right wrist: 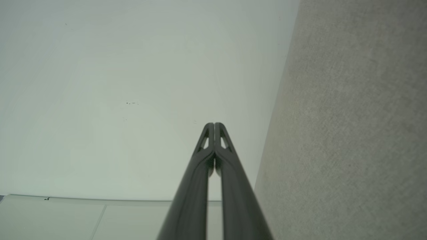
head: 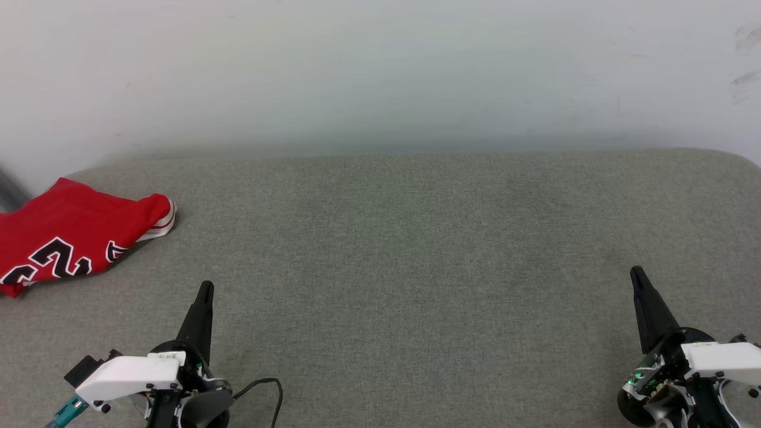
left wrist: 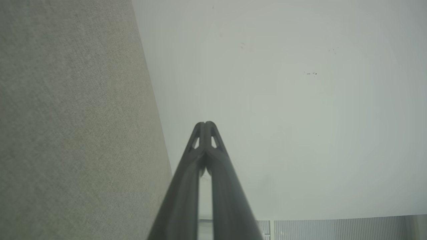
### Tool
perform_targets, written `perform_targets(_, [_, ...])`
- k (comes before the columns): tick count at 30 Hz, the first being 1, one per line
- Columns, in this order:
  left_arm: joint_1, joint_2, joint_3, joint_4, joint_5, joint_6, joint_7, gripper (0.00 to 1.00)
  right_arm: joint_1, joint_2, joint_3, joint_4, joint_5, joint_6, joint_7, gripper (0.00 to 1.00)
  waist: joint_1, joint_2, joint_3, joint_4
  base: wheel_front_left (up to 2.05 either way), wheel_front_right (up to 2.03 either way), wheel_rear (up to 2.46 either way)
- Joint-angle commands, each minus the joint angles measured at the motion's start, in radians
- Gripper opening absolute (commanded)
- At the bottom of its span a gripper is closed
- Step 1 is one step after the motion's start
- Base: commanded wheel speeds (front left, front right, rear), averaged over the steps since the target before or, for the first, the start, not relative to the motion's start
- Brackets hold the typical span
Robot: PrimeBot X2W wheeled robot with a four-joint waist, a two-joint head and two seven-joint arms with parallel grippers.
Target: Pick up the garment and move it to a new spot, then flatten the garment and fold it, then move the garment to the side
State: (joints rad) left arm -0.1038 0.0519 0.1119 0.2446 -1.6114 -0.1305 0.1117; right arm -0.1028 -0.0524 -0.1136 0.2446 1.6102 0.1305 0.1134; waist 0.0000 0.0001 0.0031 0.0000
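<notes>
1. My left gripper (head: pixel 206 289), two long dark fingers on a white-cased wrist, sits at the lower left of the head view. It points up that view, over a broad grey woven cloth-covered surface (head: pixel 416 249).
2. Left wrist view: the two fingers lie pressed together at the tips. The hand is fully closed and has hold of nothing.
3. My right gripper (head: pixel 637 273) sits at the lower right of the head view, also pointing up it. In its wrist view the tips meet in the same way, so it too is closed and empty.
4. The red jersey-style shirt (head: pixel 71 238), with black white-outlined print, lies bunched at the far left of the surface. The left edge of the head view cuts it off.
5. Its white, red-striped sleeve end (head: pixel 166 223) rests on the surface, on the side nearest the centre.
6. The shirt lies up and to the left of my left gripper, near it but apart, and well apart from my right gripper.
7. A pale wall (head: pixel 380 71) rises behind the far edge of the surface, with faint scuffs at upper right.
8. A dark grey shape (head: pixel 9 190) shows at the left edge just above the shirt. It may be a tube, but too little is in view to tell.
9. A thin black cable (head: pixel 269 383) loops beside my left wrist.
</notes>
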Motion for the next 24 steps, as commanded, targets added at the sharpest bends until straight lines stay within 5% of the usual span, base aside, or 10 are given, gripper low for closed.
perform_targets(1, [-0.009,-0.001,0.002,0.000,0.004,0.000,0.002,0.00,-0.011,0.003,0.001,0.000,-0.002,0.000,-0.001,0.00,0.0000,-0.0001,0.000,0.000,0.00,0.00,0.00])
perform_targets(8, [0.001,0.000,-0.002,0.004,-0.001,0.000,-0.001,0.00,0.002,0.000,0.000,0.004,0.000,0.000,0.000,0.00,0.0000,-0.0001,0.000,0.000,0.00,0.00,0.00])
perform_targets(9, [0.004,-0.001,-0.005,0.009,0.000,0.000,-0.002,1.00,0.006,0.000,0.001,0.008,0.000,0.000,-0.002,1.00,0.0000,-0.0001,0.000,0.000,0.00,0.00,0.00])
perform_targets(24, [-0.027,-0.001,-0.099,-0.038,0.046,0.000,-0.077,1.00,0.015,-0.012,0.040,-0.052,-0.043,0.000,-0.071,1.00,0.0000,-0.0001,0.002,0.003,0.00,0.00,0.00])
